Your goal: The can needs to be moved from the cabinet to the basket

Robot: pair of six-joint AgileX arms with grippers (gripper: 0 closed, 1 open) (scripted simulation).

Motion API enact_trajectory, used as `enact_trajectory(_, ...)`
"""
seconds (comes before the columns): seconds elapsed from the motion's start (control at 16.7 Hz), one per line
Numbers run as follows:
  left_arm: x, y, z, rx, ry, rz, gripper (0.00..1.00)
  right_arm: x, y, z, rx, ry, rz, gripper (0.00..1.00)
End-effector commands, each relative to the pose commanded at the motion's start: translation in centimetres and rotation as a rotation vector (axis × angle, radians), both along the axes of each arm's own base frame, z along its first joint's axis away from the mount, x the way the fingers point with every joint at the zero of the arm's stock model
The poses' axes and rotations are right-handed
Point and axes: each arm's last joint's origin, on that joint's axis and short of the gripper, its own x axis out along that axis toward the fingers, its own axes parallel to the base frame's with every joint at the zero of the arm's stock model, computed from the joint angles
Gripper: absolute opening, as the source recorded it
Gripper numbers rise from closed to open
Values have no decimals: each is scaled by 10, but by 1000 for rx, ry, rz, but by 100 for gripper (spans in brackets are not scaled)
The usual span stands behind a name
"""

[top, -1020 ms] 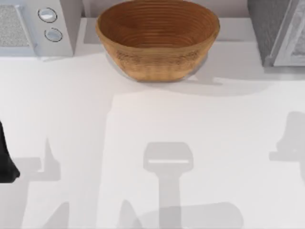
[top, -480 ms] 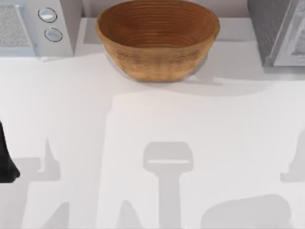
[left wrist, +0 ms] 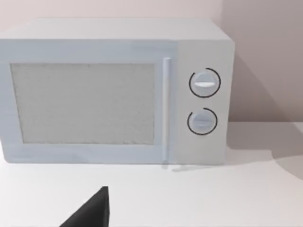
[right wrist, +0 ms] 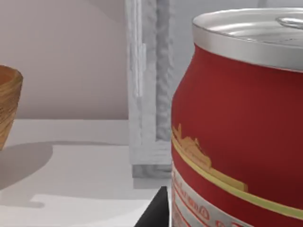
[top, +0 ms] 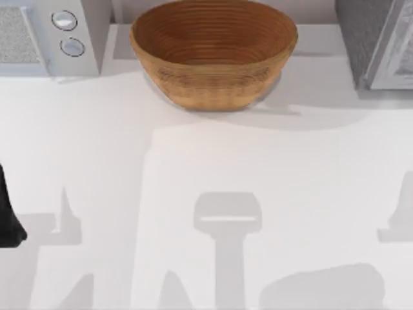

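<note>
Can point(right wrist: 236, 127): upright, close before the right wrist camera, beside the cabinet point(right wrist: 149, 90) door frame.
Basket point(top: 213, 51): far middle of the surface point(top: 193, 168).
Right tool: state cannot tell.
Left arm point(top: 8, 213): parked, left edge.

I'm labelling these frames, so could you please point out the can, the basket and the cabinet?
can point(right wrist: 236, 113), right wrist view, red side.
basket point(top: 213, 87), top view, outer woven wall.
cabinet point(top: 361, 35), top view, dark speckled side.

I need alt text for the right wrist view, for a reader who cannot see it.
A red can with a silver top stands very close to the camera. Behind it is the pale framed door of the cabinet, and the basket shows at the far edge, on the white table.
</note>
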Motion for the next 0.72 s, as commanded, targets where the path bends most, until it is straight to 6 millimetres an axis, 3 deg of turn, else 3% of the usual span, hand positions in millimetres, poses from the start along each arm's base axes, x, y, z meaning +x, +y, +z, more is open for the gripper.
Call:
enact_trajectory(0.18,0,0,0,0,0,0,100,7,5,36,-2,-17,-3,0)
enact_trajectory(0.36,0,0,0,0,0,0,100,30,16,84,-2,-27,-6,0)
enact_trajectory(0.54,0,0,0,0,0,0,100,74,39,132,2,-36,-8,0)
enact_trajectory(0.72,0,0,0,0,0,0,100,134,80,166,14,-52,-8,0)
